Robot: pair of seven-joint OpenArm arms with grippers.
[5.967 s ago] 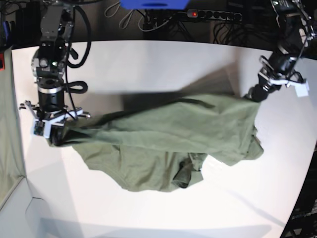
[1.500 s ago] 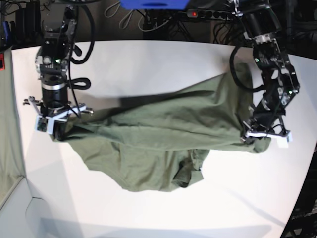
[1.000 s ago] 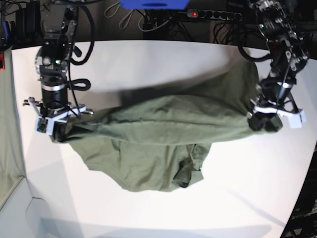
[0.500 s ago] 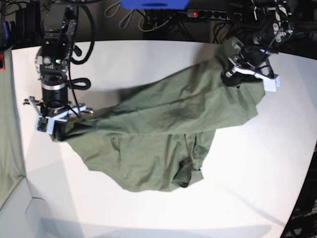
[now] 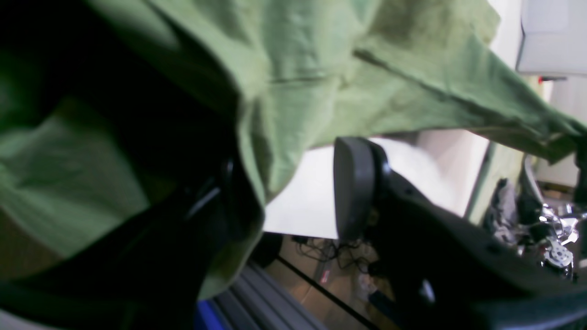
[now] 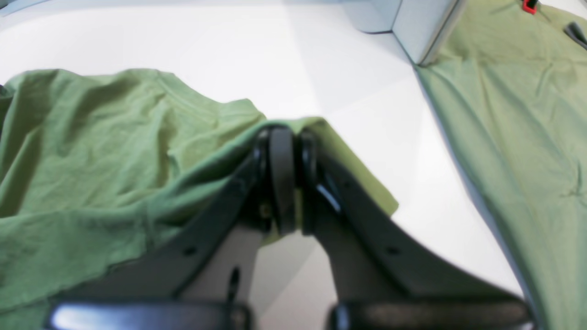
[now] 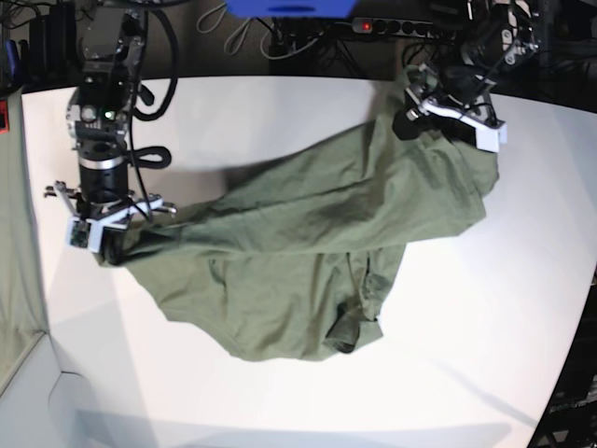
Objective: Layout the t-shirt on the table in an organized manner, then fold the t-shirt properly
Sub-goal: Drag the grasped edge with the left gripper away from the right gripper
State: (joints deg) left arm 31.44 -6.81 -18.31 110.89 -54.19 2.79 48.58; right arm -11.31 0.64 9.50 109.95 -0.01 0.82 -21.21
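- The shirt (image 7: 308,243) is seen spread in loose folds across the middle of the white surface (image 7: 280,121), stretched from its near-left corner to its far-right corner.
- Relative to the shirt, the right gripper (image 6: 284,178) is placed at the left corner; its jaws are pressed together on a fold of the fabric, as shown in the right wrist view.
- In the base view that same gripper (image 7: 98,238) is seen well above the surface, with the cloth pulled out from it toward the shirt's middle.
- The left gripper (image 7: 451,117) is found at the shirt's far-right corner, near the back edge of the surface.
- In the left wrist view its jaws (image 5: 293,197) are seen parted; cloth is draped over one finger (image 5: 234,201), while the other finger (image 5: 351,188) is clear of the fabric.
- A bunched, darker fold (image 7: 350,327) is seen at the shirt's near edge.
- A separate green cloth (image 6: 518,128) is seen beyond the shirt's left corner, past the edge of the surface.
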